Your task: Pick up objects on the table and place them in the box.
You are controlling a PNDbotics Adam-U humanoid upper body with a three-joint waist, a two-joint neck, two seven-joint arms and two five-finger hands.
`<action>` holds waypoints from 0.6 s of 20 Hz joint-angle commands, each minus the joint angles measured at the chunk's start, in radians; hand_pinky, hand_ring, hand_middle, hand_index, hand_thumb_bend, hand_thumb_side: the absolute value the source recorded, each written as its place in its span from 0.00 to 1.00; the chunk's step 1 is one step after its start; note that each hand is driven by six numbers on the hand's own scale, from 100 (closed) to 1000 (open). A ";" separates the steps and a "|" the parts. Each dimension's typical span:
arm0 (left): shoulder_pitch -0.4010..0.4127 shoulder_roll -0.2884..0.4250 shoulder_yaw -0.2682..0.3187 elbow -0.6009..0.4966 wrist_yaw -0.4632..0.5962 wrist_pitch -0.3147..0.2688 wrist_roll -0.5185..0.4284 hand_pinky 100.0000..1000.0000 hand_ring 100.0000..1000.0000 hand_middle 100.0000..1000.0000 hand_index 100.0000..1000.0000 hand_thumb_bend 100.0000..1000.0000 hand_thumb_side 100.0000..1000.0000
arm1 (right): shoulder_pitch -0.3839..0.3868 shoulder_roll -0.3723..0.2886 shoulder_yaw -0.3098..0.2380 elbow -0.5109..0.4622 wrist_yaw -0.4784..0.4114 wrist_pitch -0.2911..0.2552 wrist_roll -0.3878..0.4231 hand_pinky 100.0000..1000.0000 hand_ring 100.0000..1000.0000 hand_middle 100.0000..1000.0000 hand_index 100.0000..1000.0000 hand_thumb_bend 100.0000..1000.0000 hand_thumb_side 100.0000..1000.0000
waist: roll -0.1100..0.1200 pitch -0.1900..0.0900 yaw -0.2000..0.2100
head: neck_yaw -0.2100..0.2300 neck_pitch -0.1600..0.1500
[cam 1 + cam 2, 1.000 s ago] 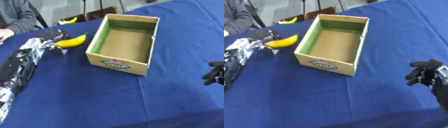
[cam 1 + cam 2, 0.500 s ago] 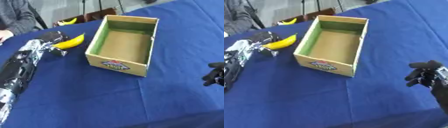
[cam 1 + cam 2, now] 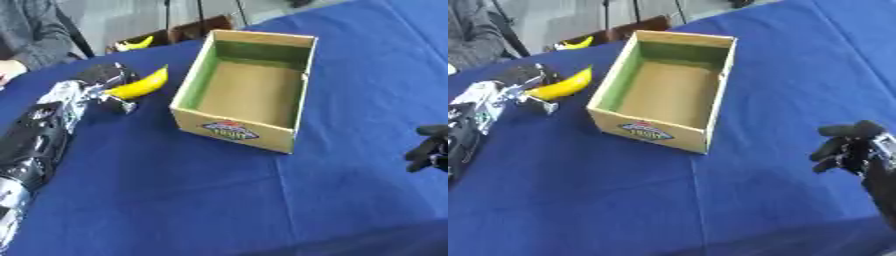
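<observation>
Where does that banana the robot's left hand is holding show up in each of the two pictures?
Left eye view: the banana is upper left, in the left hand.
Right eye view: the banana sits nearer the left edge.
Shared landmark: the cardboard box lies just right of it in both.

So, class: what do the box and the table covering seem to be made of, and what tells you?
The box looks like cardboard, matte: tan walls, thin straight edges, a printed label on the front, green-tinted inside. The table covering looks like blue cloth, matte, probably woven: it shows soft creases and no shine.
</observation>
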 commanded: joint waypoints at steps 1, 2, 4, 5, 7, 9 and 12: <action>-0.017 0.067 0.004 -0.061 0.040 -0.017 -0.015 0.53 0.51 0.50 0.62 0.00 0.16 | -0.001 -0.010 -0.011 -0.022 -0.002 -0.003 0.000 0.50 0.56 0.46 0.73 0.00 1.00 | -0.014 -0.024 0.005 | -0.004 0.000; -0.016 0.072 0.004 -0.071 0.052 -0.018 -0.022 0.53 0.51 0.50 0.62 0.00 0.16 | 0.000 -0.011 -0.011 -0.022 -0.003 -0.003 0.000 0.50 0.56 0.46 0.73 0.00 1.00 | -0.015 -0.025 0.006 | -0.004 0.000; -0.014 0.077 0.004 -0.084 0.068 -0.016 -0.035 0.53 0.51 0.50 0.62 0.00 0.16 | 0.001 -0.011 -0.012 -0.023 -0.004 -0.003 0.000 0.50 0.56 0.46 0.73 0.00 1.00 | -0.016 -0.026 0.006 | -0.004 0.000; -0.014 0.078 0.004 -0.088 0.073 -0.014 -0.040 0.53 0.51 0.50 0.62 0.00 0.16 | 0.001 -0.011 -0.012 -0.023 -0.005 -0.003 0.000 0.50 0.56 0.46 0.73 0.00 1.00 | -0.016 -0.027 0.007 | -0.004 0.000; -0.015 0.077 0.003 -0.096 0.081 -0.013 -0.045 0.52 0.51 0.50 0.62 0.00 0.17 | 0.001 -0.011 -0.011 -0.024 -0.005 -0.003 0.001 0.50 0.56 0.46 0.73 0.00 1.00 | -0.017 -0.027 0.006 | -0.003 -0.002; -0.037 0.076 -0.015 -0.129 0.103 -0.031 -0.037 0.52 0.51 0.50 0.62 0.00 0.17 | 0.006 -0.011 -0.011 -0.024 -0.009 -0.003 0.002 0.50 0.56 0.46 0.73 0.00 1.00 | -0.025 -0.040 0.010 | -0.005 0.001; -0.054 0.069 -0.036 -0.202 0.149 -0.076 -0.055 0.52 0.50 0.50 0.62 0.00 0.17 | 0.011 -0.011 -0.011 -0.024 -0.015 -0.003 0.004 0.50 0.56 0.46 0.73 0.00 1.00 | -0.032 -0.047 0.010 | -0.006 0.003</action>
